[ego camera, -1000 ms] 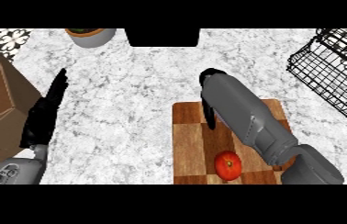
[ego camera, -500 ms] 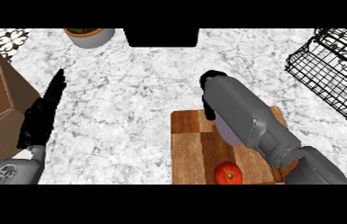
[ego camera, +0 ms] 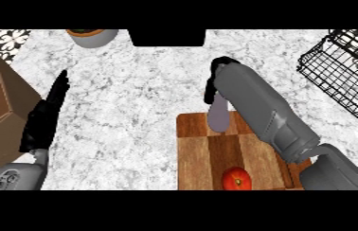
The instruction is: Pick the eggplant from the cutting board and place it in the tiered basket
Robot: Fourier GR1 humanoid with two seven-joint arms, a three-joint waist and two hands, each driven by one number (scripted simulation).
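Rising since half a second ago, the eggplant (ego camera: 218,115) is now hanging over the far edge of the cutting board (ego camera: 202,159), the right hand (ego camera: 209,91) curling its fingers round its upper end to carry it. The tiered basket (ego camera: 334,69) is waiting well to the right; the left hand (ego camera: 43,119) is resting straight-fingered at the view's left.
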